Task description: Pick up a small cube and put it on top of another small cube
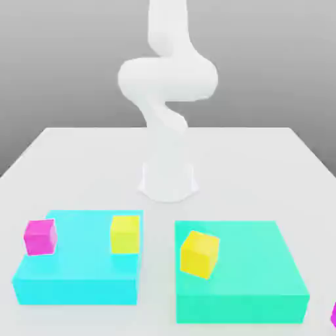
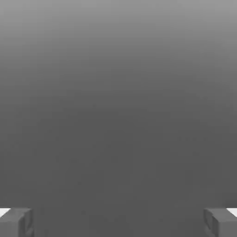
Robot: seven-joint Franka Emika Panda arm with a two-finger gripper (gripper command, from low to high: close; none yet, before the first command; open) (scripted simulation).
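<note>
Being held wide apart, the claw (image 2: pixel 118 222) is gripping nothing; a pink cube (image 1: pixel 41 237) is being supported at the blue block's (image 1: pixel 82 262) edge.

Setting: simulated robotics test scene, tabletop type.
You have a white arm (image 1: pixel 168 82) on a plain pale surface (image 1: pixel 230 167), a plain grey backdrop behind; flat-coloured cyan (image 1: pixel 82 289) and green blocks (image 1: pixel 249 256) and small cubes (image 1: pixel 125 235) lie in front of your arm.
</note>
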